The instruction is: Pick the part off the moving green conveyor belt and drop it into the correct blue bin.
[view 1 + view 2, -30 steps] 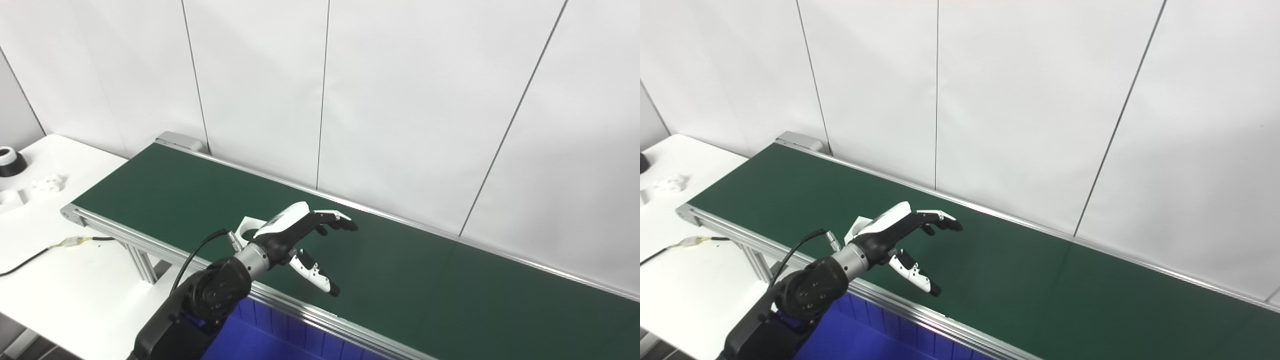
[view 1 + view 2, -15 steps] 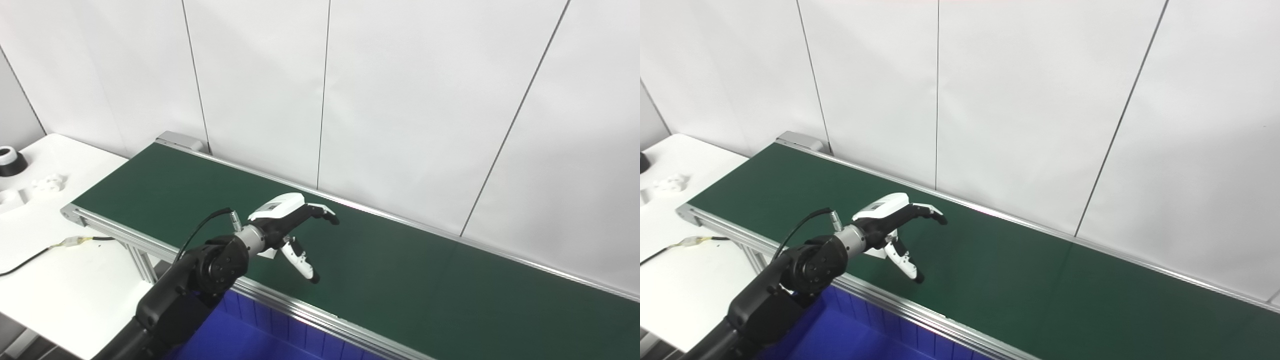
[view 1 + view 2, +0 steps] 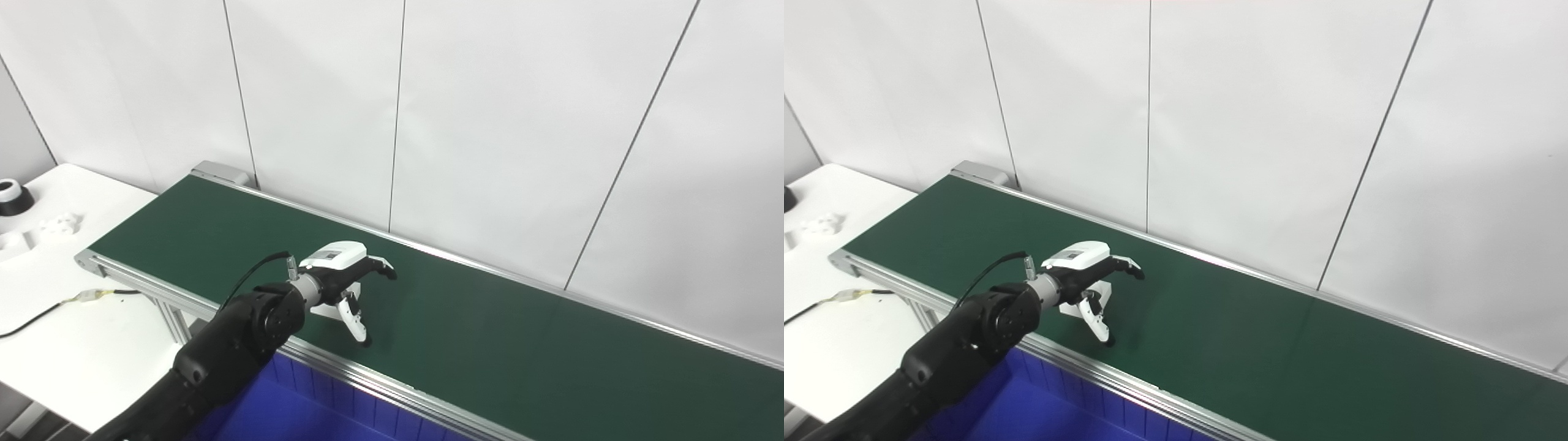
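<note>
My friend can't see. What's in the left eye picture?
The robot's left hand reaches over a white part on the green belt, fingers apart. A blue bin sits below the belt's near edge.

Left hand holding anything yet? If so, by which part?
Nothing held yet. The left hand arches over the white part on the belt, fingers apart, no grip visible.

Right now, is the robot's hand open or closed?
Open. The left hand has its fingers apart, arched over the white part on the belt.

Green belt (image 3: 520,343) lies bare beyond the left hand (image 3: 343,278).
</note>
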